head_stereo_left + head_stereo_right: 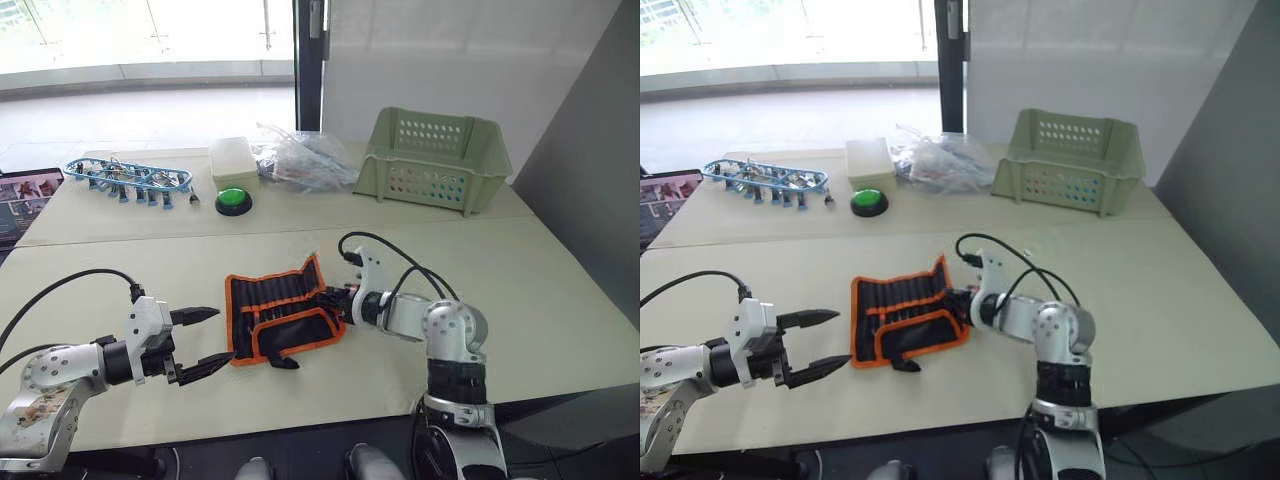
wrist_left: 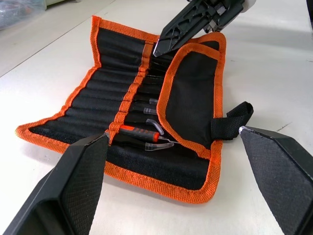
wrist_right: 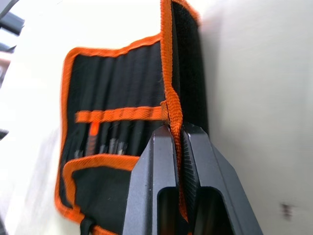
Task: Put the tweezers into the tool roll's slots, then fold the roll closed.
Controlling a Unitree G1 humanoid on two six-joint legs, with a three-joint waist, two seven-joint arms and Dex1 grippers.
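The tool roll, black with orange edging, lies partly open at the table's middle. Its slots run across the inner face. Several tweezers sit in them, their capped tips poking out beside a red-handled one. A side flap is folded over part of the tweezers, and the black strap hangs off it. My right gripper is shut on the roll's orange edge at its right end, lifting that end. My left gripper stands open just left of the roll, holding nothing.
At the back stand a pale green basket, a crumpled plastic bag, a white box, a green button and a blue clip hanger. A screen sits at the left edge.
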